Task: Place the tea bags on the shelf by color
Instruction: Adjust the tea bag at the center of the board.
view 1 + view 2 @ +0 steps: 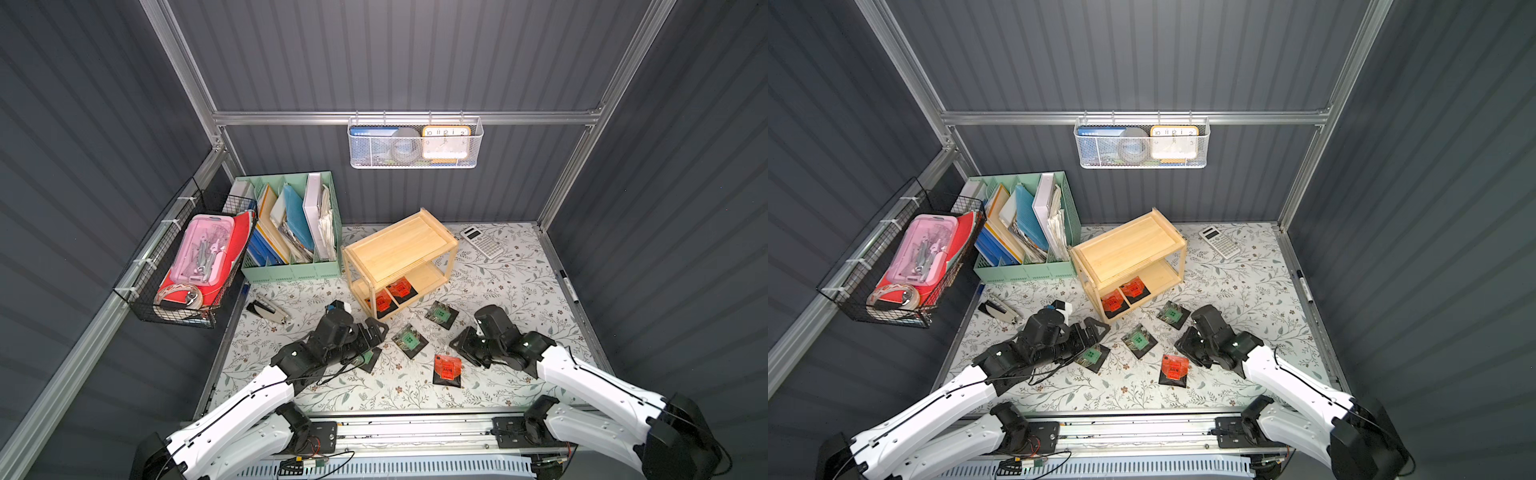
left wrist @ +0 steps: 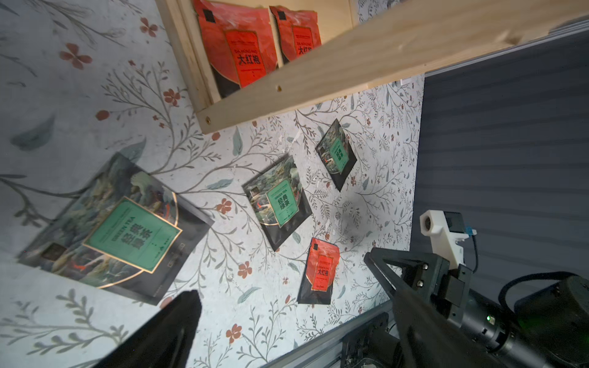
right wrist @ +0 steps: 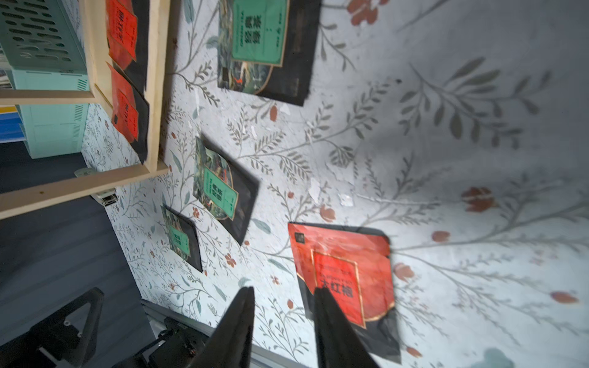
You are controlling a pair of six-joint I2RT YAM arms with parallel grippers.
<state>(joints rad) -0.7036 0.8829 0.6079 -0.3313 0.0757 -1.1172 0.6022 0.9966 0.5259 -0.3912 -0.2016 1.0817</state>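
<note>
The light wooden shelf (image 1: 399,249) stands at the back middle, with two red tea bags (image 1: 382,301) (image 1: 402,289) on its lower tier. A third red tea bag (image 1: 448,370) lies on the table, along with three green ones (image 1: 441,314) (image 1: 409,340) (image 1: 1090,356). My left gripper (image 1: 374,340) hovers wide open over the nearest green bag (image 2: 127,229), holding nothing. My right gripper (image 3: 283,296) is open just beside the loose red bag (image 3: 344,274). One of its fingers (image 3: 325,306) overlaps that bag's edge in the right wrist view.
A mint-green file organizer (image 1: 291,232) stands left of the shelf. A stapler (image 1: 268,309) lies in front of it. At the back right lies a calculator (image 1: 482,242), and a marker (image 1: 568,286) rests along the right edge. A black wire basket (image 1: 187,266) hangs on the left wall.
</note>
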